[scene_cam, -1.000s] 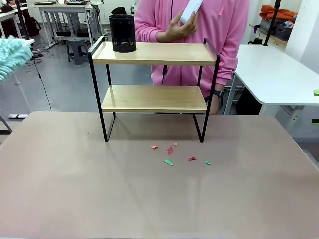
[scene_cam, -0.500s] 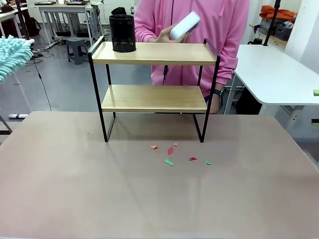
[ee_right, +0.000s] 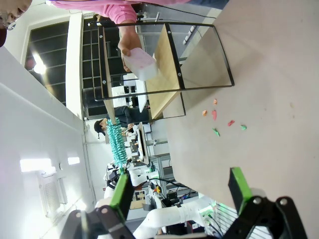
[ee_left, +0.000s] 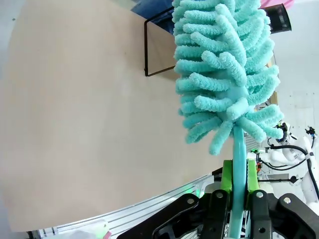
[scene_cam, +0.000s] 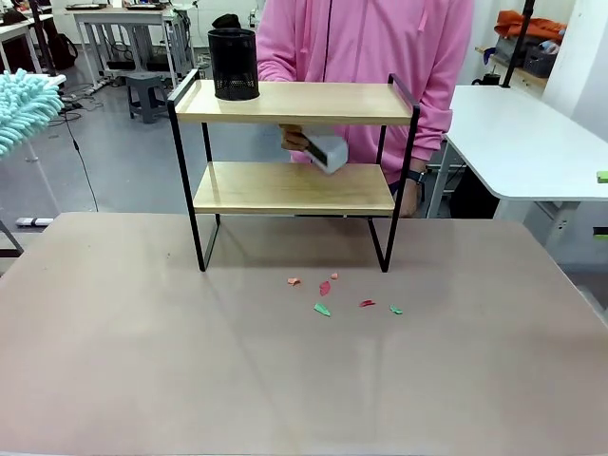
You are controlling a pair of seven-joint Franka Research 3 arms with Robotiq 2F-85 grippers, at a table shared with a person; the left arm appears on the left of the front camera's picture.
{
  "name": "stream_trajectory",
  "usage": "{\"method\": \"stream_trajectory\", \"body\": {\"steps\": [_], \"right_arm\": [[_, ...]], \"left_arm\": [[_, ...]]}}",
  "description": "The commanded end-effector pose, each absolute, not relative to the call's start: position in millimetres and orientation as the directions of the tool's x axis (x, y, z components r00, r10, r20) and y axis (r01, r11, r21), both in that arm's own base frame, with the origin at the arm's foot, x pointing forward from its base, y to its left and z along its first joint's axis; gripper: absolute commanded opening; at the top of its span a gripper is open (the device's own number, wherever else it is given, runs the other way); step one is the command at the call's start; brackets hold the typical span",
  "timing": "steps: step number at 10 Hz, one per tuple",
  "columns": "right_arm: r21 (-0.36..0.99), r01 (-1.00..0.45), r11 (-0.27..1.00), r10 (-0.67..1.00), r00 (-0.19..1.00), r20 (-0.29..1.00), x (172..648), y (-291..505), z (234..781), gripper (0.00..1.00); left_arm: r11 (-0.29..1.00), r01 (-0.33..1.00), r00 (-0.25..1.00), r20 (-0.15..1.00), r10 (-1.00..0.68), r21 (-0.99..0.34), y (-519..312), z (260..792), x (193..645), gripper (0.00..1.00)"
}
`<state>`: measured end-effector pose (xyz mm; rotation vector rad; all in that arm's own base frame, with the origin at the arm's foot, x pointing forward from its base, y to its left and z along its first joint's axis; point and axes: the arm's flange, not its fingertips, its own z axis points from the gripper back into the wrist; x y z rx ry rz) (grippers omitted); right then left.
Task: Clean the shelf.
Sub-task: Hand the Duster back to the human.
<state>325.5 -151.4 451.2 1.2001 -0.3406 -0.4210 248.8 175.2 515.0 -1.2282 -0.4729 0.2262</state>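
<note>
The shelf [scene_cam: 304, 102] stands at the table's far middle, two wooden boards in a black frame. A black mesh cup [scene_cam: 233, 63] sits on the left end of its top board. A person in pink behind it holds a white box [scene_cam: 328, 152] between the two boards, just over the lower one. My left gripper [ee_left: 239, 178] is shut on the handle of a fluffy teal duster [ee_left: 224, 74], whose head [scene_cam: 21, 106] shows at the far left, away from the shelf [ee_left: 160, 46]. My right gripper [ee_right: 179, 191] is open and holds nothing, well back from the shelf [ee_right: 164, 64] and the box [ee_right: 139, 63].
Small red and green paper scraps [scene_cam: 324, 288] lie on the tabletop just in front of the shelf, also seen as scraps [ee_right: 215, 115]. A white side table [scene_cam: 532, 142] stands at the right. The near half of the brown table [scene_cam: 285, 380] is bare.
The person's hand has brought the white box down from above the top board to between the two boards. The duster and both arms have not visibly moved.
</note>
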Motion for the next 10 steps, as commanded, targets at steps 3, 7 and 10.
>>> {"method": "stream_trajectory", "body": {"steps": [3,7,10], "right_arm": [[0.954,0.114,0.278,-0.551,0.832,0.061,332,-160,469,1.0],[0.959,-0.204,0.199,-0.362,0.894,0.265,340,-73,566,1.0],[0.947,-0.222,0.232,-0.242,0.93,0.277,333,-50,549,1.0]], "left_arm": [[0.347,0.195,0.866,0.327,0.377,-0.917,172,546,240,0.13],[0.061,0.474,0.866,0.453,-0.21,-0.878,84,625,211,0.13],[0.022,0.416,0.539,0.227,-0.811,-0.909,30,601,203,0.13]]}}
